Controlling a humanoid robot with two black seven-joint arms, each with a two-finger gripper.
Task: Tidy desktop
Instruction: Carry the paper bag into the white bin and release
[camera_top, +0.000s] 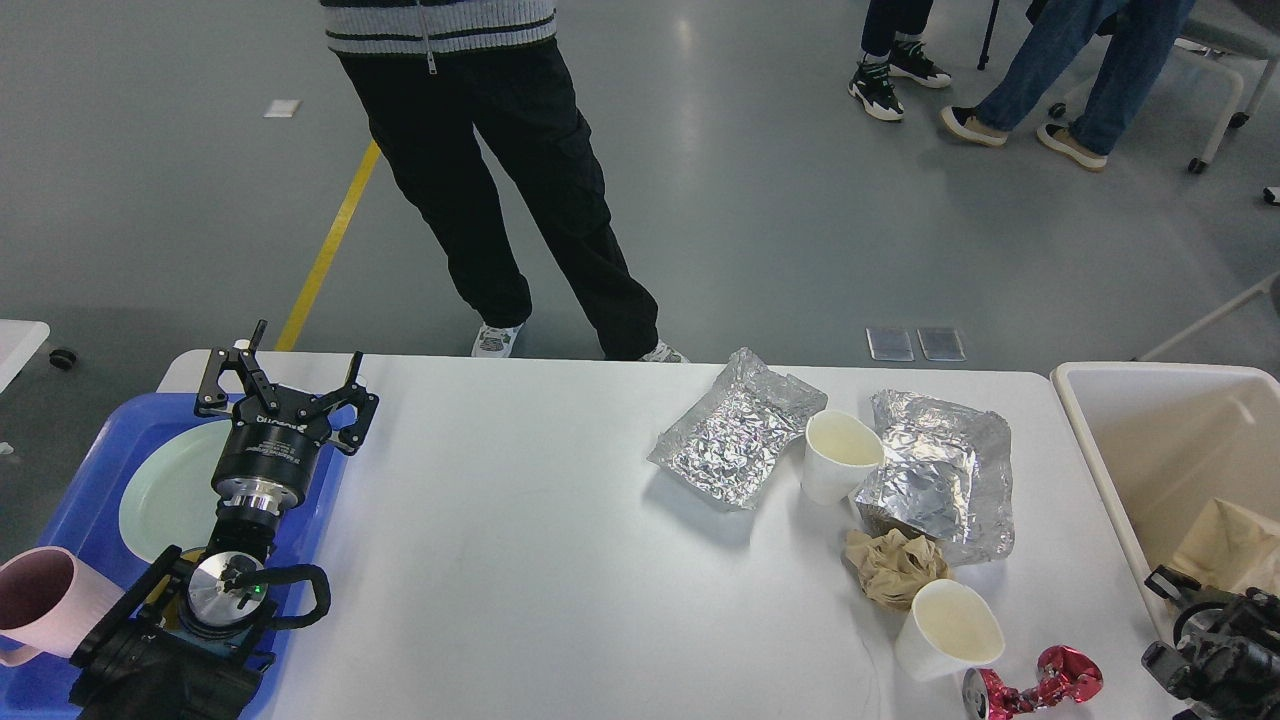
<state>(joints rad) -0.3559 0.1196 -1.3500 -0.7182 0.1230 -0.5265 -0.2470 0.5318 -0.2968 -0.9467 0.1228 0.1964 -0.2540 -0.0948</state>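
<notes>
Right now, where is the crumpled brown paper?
In the head view, the crumpled brown paper lies on the right part of the desktop, against the foil tray and just behind the nearer paper cup.

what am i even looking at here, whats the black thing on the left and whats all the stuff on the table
This single picture is taken from a humanoid robot's own head, looking down at a white desktop it has to tidy. The black thing is its left arm; the forked end is the left gripper, fingers spread open and holding nothing, above a blue tray with a pale plate and a pink mug. The right gripper shows at the bottom right by a cream bin, too dark to tell whether it is open. On the desktop lie two foil trays, two white paper cups, a crumpled brown napkin and a crushed red can. People stand behind the table.
</notes>
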